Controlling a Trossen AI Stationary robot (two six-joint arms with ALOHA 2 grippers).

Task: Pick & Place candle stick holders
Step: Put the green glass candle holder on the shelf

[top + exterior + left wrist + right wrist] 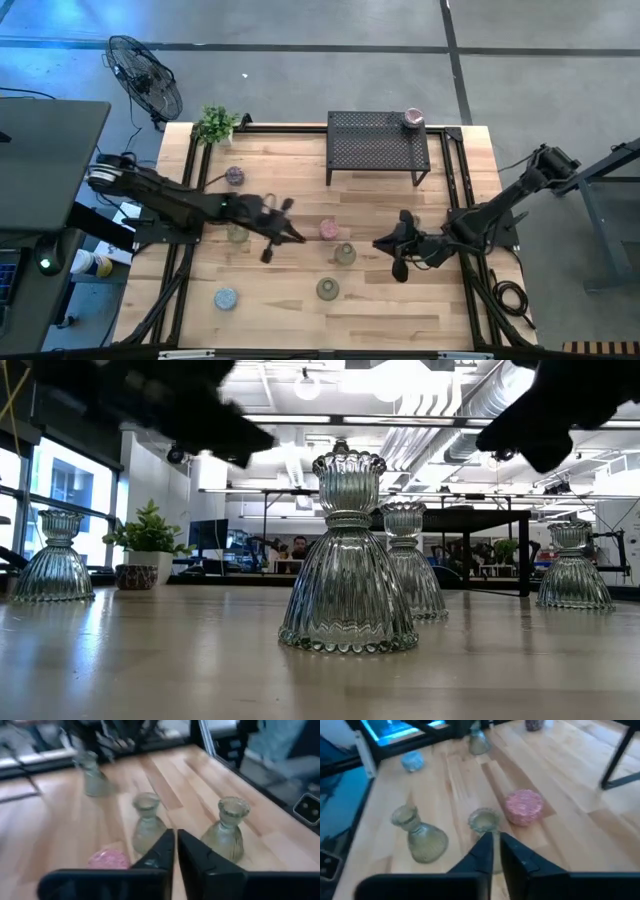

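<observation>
Several small glass candle stick holders stand on their bases on the wooden table: pink (329,229), two olive-green (345,254) (327,289), two clear (237,233), mauve (234,176) and light blue (226,298). Another mauve one (413,120) stands on the black mesh rack (378,150). My left gripper (298,237) is shut and empty, above the table just left of the pink holder (109,859). My right gripper (378,243) is shut and empty, just right of the farther olive-green holder (482,820).
A small potted plant (215,125) stands at the table's far left corner. The rack takes up the far middle-right. A black frame (455,190) runs along the table's edges. Bare wood lies along the near edge (400,310).
</observation>
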